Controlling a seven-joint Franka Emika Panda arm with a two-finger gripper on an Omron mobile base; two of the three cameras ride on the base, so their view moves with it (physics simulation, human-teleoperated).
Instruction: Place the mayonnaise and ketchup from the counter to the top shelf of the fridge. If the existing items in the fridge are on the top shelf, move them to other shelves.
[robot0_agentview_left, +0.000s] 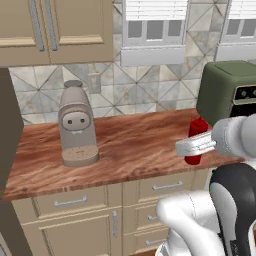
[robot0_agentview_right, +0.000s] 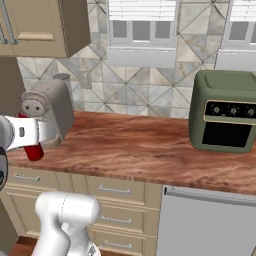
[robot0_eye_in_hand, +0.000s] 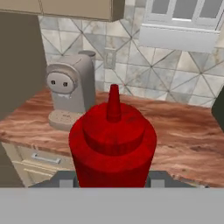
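The jaws (robot0_eye_in_hand: 113, 180) are pinched on the ketchup (robot0_eye_in_hand: 113, 140), a red bottle that stands at lower centre of the hand view with its narrow cap pointing up and its body between the two dark fingertips (robot0_eye_in_hand: 65, 181) at the bottom edge. In the left base view the ketchup (robot0_agentview_left: 196, 131) appears at right of centre, partly covered by the white hand (robot0_agentview_left: 197, 145) that crosses its lower half, with the front edge of the counter (robot0_agentview_left: 130, 145) just below it. In the right base view the ketchup (robot0_agentview_right: 33, 150) shows at the left edge as a red base below the white hand (robot0_agentview_right: 25, 132), near the counter (robot0_agentview_right: 140, 150) front edge; whether the bottle rests on the wood or is raised off it cannot be told. A grey coffee machine (robot0_agentview_left: 76, 125) stands on the counter at centre left of the left base view, well apart from the bottle; in the hand view the coffee machine (robot0_eye_in_hand: 72, 87) lies behind and to the left of the cap. A dark green toaster oven (robot0_agentview_right: 225, 110) sits on the counter at the right of the right base view. Beige drawers (robot0_agentview_left: 70, 201) run beneath the counter, a patterned tile wall (robot0_agentview_right: 145, 90) rises behind it, and beige wall cabinets (robot0_agentview_left: 55, 30) fill the upper left of the left base view.
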